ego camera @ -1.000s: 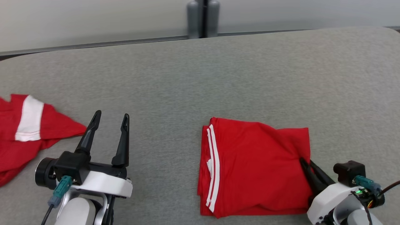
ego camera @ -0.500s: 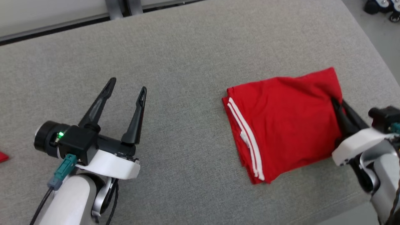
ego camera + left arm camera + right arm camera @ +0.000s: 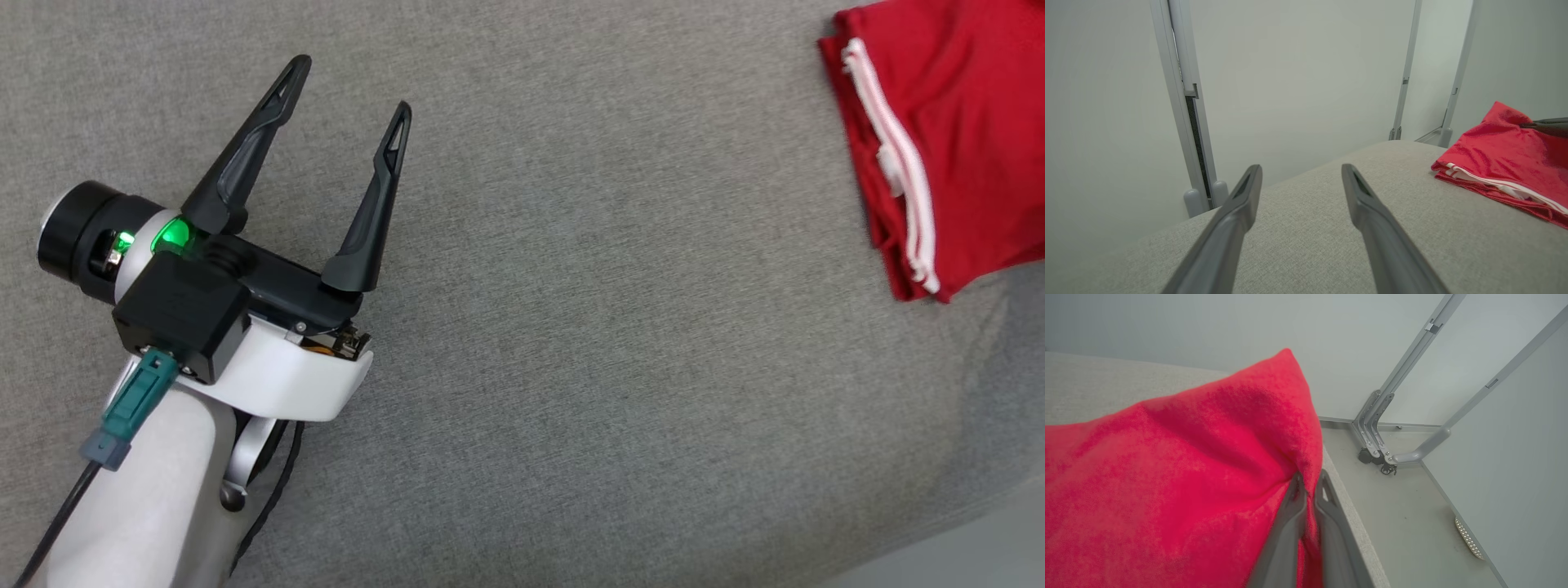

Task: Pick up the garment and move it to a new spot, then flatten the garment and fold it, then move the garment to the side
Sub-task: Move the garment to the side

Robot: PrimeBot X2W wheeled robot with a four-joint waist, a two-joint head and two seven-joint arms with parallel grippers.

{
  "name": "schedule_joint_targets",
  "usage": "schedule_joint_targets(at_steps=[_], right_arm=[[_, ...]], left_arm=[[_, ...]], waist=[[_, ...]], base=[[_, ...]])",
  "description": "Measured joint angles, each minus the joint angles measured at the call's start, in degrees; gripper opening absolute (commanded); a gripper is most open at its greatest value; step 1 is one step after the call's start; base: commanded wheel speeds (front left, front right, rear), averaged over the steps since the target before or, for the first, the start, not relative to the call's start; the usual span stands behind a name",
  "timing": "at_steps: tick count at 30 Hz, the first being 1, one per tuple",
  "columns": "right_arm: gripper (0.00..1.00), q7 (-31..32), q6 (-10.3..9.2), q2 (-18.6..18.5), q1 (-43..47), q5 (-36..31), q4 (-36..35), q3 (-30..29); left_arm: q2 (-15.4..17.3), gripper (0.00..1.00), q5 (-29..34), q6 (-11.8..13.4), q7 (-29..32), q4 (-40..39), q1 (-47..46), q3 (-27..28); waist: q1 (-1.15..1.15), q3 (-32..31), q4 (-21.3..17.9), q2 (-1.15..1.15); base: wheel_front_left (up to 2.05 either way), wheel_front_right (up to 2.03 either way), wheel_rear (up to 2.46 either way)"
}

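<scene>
At the frame's upper right, the folded garment (image 3: 971,139) now lies nearer the tabletop (image 3: 612,327) edge. The right pincer (image 3: 1311,477) clenches its corner, the left pincer (image 3: 352,86) stands released; the sideways move seems almost done.

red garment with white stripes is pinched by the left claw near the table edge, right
Not quite: the right claw is shut on the red garment, as the right wrist view shows. The left claw stands open over the table, apart from the cloth.
</scene>
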Motion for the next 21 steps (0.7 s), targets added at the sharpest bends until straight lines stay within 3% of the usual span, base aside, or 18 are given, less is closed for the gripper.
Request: schedule_joint_targets(at_steps=[5, 7, 8, 9, 16, 21], right_arm=[[0.00, -1.2, -0.01, -0.9, -4.6, 0.3, 6.2, -4.9], [0.46, -1.5, 0.00, -0.9, -5.9, 0.2, 9.0, -6.8], [0.89, -1.4, 0.00, -1.1, -6.4, -0.1, 10.5, -7.3], [1.00, -1.4, -0.01, -1.2, -6.9, -0.5, 11.8, -7.9], [1.00, -3.5, -0.01, 2.3, -6.7, -1.3, 15.2, -11.1], [1.00, -3.8, -0.01, 5.9, -0.6, -2.7, 8.6, -13.3]], left_arm=[[0.4, 1.00, 0.5, -0.2, -0.3, -0.6, -2.1, -0.2], [0.5, 1.00, 0.5, -0.7, -0.4, -0.7, -2.7, -0.5], [0.6, 1.00, 0.5, -0.7, -0.5, -0.7, -3.0, -0.6], [0.7, 1.00, 0.6, -0.7, -0.7, -0.7, -3.3, -0.7], [1.1, 1.00, -0.1, -0.7, -2.1, 1.4, -2.5, -0.2], [0.9, 1.00, -1.3, 0.4, -3.1, 3.5, 0.5, 0.4]], waist=[[0.00, 3.1, 2.0, 0.00], [0.00, 3.9, 2.8, 0.00], [0.00, 4.3, 3.1, 0.00], [0.00, 4.7, 3.5, 0.00], [0.00, 3.1, 3.6, 0.00], [0.00, -0.1, 3.0, 0.00]], base=[[0.00, 0.00, 0.00], [0.00, 0.00, 0.00], [0.00, 0.00, 0.00], [0.00, 0.00, 0.00], [0.00, 0.00, 0.00], [0.00, 0.00, 0.00]])
